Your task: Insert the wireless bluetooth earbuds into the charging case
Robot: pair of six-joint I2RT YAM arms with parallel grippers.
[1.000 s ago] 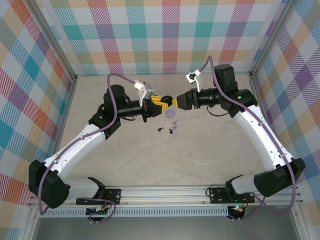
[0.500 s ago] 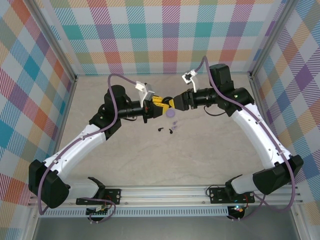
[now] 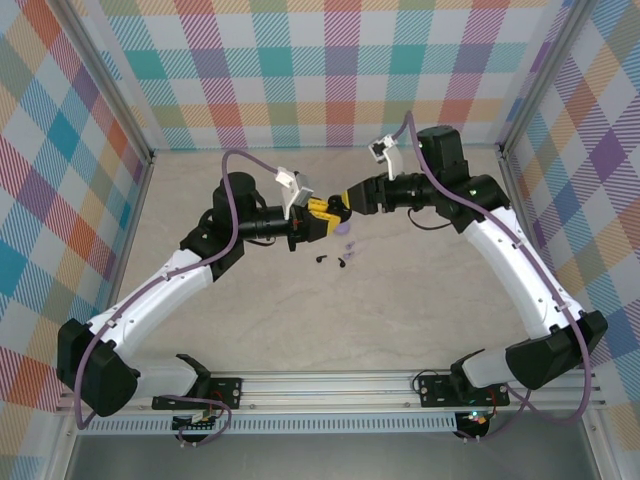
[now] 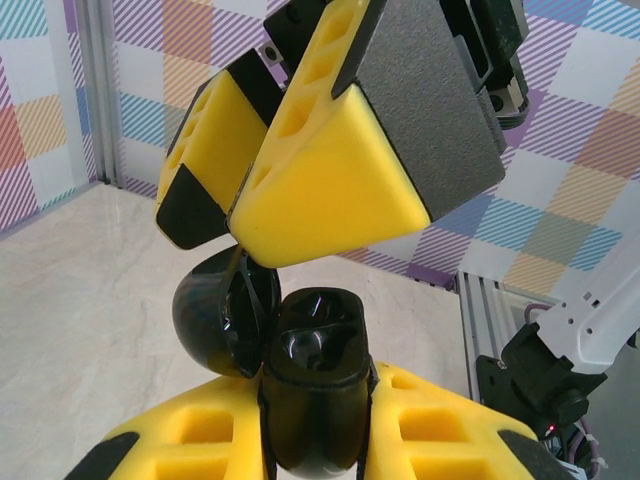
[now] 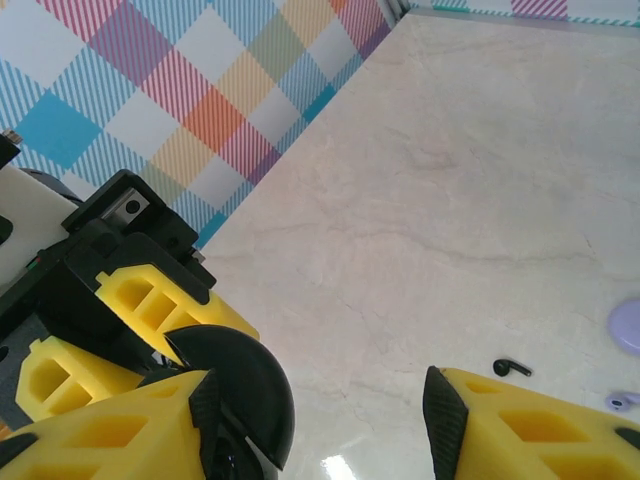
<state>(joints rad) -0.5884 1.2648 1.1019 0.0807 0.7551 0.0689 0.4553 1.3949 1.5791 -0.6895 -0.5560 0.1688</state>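
- My left pincer (image 3: 326,219) grips the open black charging case (image 4: 315,390).
- My right pincer (image 5: 320,430) gapes wide, empty, just beside its lid (image 5: 245,385).
- Beyond, a black earbud (image 5: 512,368) and a lavender earbud (image 5: 622,402) lie on the table (image 5: 450,200), apart from both pincers.

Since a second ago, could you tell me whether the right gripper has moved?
Yes. In the top view the right gripper has shifted only slightly: its fingers were beside the charging case and are still there.
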